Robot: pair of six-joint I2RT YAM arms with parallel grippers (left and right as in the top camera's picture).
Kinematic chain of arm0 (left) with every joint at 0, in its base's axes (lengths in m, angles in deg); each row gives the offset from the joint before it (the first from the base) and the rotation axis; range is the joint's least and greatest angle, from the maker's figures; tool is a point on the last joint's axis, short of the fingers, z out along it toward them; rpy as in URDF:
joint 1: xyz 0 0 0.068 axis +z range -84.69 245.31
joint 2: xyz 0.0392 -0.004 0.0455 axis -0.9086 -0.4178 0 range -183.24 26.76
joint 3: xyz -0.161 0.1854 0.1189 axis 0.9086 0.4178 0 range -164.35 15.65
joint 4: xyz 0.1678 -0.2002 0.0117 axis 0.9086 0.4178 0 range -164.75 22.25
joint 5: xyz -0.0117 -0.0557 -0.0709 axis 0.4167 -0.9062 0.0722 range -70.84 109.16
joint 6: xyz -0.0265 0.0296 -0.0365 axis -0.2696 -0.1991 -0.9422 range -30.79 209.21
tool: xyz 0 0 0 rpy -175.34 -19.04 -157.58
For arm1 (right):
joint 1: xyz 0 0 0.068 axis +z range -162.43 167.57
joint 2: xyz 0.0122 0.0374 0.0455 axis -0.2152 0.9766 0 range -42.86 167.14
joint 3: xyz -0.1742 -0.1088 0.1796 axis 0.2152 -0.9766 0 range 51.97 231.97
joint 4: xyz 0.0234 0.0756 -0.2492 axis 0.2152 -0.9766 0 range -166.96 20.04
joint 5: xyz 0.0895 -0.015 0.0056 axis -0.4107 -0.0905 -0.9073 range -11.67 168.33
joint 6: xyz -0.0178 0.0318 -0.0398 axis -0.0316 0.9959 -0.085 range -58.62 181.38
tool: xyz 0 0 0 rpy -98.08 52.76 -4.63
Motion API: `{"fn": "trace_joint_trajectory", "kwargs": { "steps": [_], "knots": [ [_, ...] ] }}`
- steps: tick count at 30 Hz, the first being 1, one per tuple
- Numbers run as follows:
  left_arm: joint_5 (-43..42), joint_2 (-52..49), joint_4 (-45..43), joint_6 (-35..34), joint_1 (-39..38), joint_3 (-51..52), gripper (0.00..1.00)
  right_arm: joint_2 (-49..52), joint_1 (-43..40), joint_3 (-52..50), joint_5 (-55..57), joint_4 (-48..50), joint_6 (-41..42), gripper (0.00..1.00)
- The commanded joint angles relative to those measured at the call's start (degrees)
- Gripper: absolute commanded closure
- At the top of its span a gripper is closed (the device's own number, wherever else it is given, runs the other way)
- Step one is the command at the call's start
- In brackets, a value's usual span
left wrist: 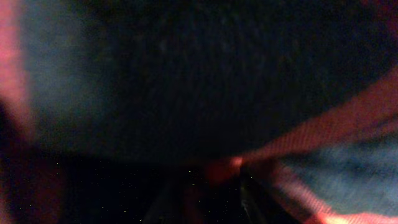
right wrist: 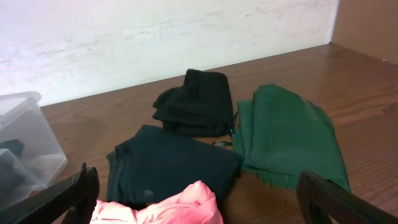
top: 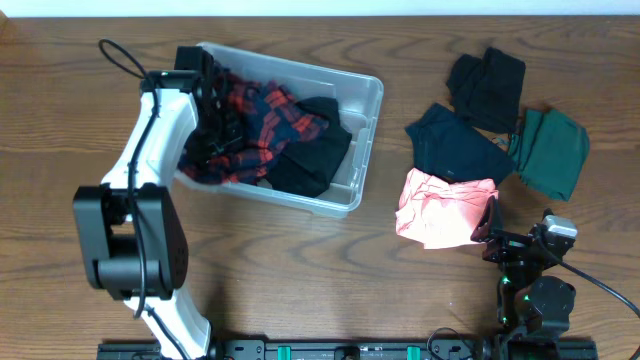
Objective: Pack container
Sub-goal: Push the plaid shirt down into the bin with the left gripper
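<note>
The clear plastic container (top: 372,95) stands at the back left and holds a red-and-navy plaid garment (top: 265,115) and a black garment (top: 315,155). My left gripper (top: 215,115) is down inside it on the plaid garment. The left wrist view is dark and blurred, with plaid cloth (left wrist: 323,130) filling it and red cloth between the close-set fingers (left wrist: 214,177). My right gripper (top: 487,232) is open wide and empty at the near right edge of a pink garment (top: 440,205). The right wrist view shows the jaws (right wrist: 199,199) over the pink garment (right wrist: 168,208).
On the table right of the container lie a navy garment (top: 455,145), a black garment (top: 488,88) and a green garment (top: 552,150). The right wrist view shows them too, navy (right wrist: 168,165), black (right wrist: 196,102) and green (right wrist: 286,134), plus the container's corner (right wrist: 25,137).
</note>
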Motion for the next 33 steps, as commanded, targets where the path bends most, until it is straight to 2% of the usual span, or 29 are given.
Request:
{"fn": "trace_joint_trajectory", "kwargs": {
  "steps": [1, 8, 11, 16, 20, 26, 29, 33],
  "knots": [
    [5.51, 1.84, 3.74, -1.53, 0.22, 0.85, 0.64, -0.07, -0.42, -0.22, -0.02, -0.02, -0.81, 0.01],
    [6.56, 2.25, -0.46, -1.51, 0.63, -0.42, 0.64, -0.07, -0.42, -0.22, -0.02, 0.00, -0.81, 0.01],
    [6.58, 3.30, -0.13, -0.79, 1.29, -5.44, 0.63, -0.07, -0.42, -0.22, -0.02, 0.00, -0.81, 0.01],
    [8.48, 7.04, 0.04, 1.86, 3.37, -16.22, 0.52, -0.07, -0.42, -0.22, -0.02, -0.02, -0.81, 0.01],
    [9.11, 10.99, 0.81, 3.89, 6.21, -21.05, 0.50, -0.07, -0.42, -0.22, -0.02, -0.02, -0.81, 0.01],
    [-1.22, 13.90, 10.01, 4.17, 7.58, -21.11, 0.50, -0.07, -0.42, -0.22, -0.02, 0.00, -0.81, 0.01],
    [-8.02, 13.14, 15.76, 8.87, 6.16, -19.71, 0.51, -0.07, -0.42, -0.22, -0.02, 0.00, -0.81, 0.01],
    [-9.53, 11.28, 23.93, 14.40, 3.32, -18.25, 0.51, -0.07, -0.42, -0.22, -0.02, 0.00, -0.81, 0.01]
  ]
}}
